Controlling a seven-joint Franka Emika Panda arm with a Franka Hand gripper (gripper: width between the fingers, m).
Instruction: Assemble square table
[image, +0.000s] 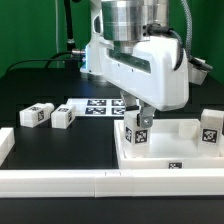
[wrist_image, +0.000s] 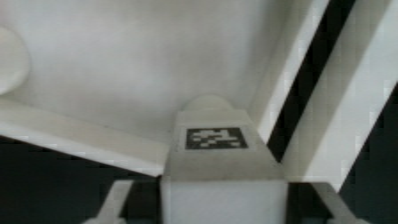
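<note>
- While the gripper (image: 140, 116) hangs over the panel (image: 175, 140), its jaws are clamped on a leg (image: 136, 134) — the wrist view shows that post squarely between the fingers, tag towards the camera
- That leg is upright at the panel's near corner on the exterior view's left; I cannot tell whether it is seated in the socket or only resting at it
- A second leg (image: 210, 128) stands upright at the panel's side on the exterior view's right; it looks fitted, though the joint is hidden
- A loose leg (image: 38, 115) and a fourth leg (image: 62, 118) lie just beside each other on the table, well apart from the panel, on the exterior view's left
- My judgement: one leg probably done, one in hand, two not yet fetched — at best about halfway
</note>
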